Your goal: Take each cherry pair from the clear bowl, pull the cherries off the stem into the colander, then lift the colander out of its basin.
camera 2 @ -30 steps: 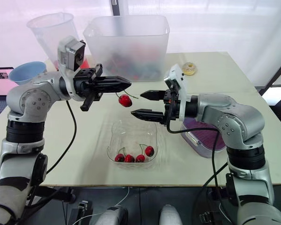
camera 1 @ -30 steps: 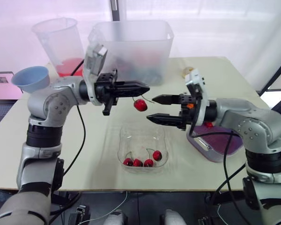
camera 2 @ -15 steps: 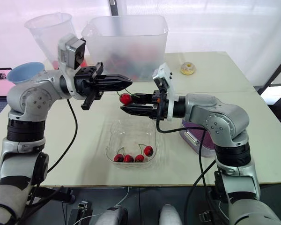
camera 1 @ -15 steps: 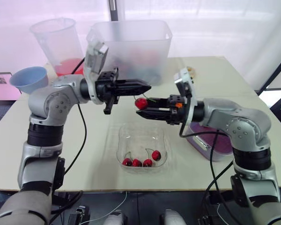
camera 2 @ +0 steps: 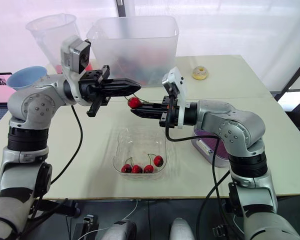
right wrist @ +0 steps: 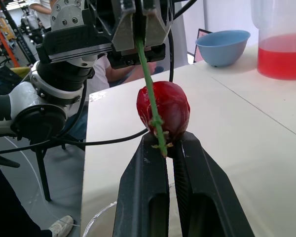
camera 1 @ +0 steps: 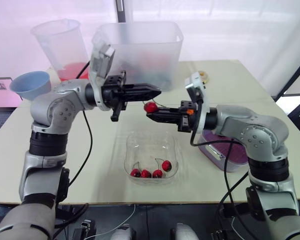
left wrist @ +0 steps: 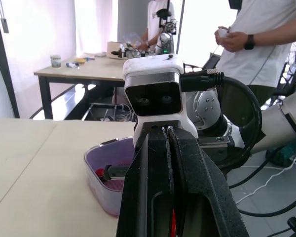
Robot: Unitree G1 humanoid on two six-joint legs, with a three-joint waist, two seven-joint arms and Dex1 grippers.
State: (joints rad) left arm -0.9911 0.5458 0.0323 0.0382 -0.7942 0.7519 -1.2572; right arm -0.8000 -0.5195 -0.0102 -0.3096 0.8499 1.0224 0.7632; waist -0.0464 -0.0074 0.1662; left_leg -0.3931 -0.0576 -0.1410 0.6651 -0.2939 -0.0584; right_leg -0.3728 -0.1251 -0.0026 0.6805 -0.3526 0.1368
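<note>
A red cherry (camera 1: pixel 150 107) hangs on its green stem (right wrist: pixel 147 74) above the clear bowl (camera 1: pixel 132 146). My left gripper (camera 1: pixel 157 91) is shut on the stem's upper end. My right gripper (camera 1: pixel 149 115) reaches in from the right, shut, with its tips (right wrist: pixel 170 140) pinched at the cherry's underside where the stem's lower end lies. Several more cherries (camera 1: pixel 150 172) lie in the bowl's near side. The purple basin (camera 1: pixel 230 159) stands under my right forearm, partly hidden; a red cherry shows at its rim.
A large frosted tub (camera 1: pixel 140 50) stands behind the grippers. A pitcher with red liquid (camera 1: pixel 65 50) and a blue bowl (camera 1: pixel 32 84) are at the back left. A small ring-shaped pastry (camera 2: pixel 200 73) lies at the back right. People stand beyond the table in the left wrist view.
My right gripper has moved left to the hanging cherry and gone from wide open to shut beneath it. The left gripper has kept still with the stem.
</note>
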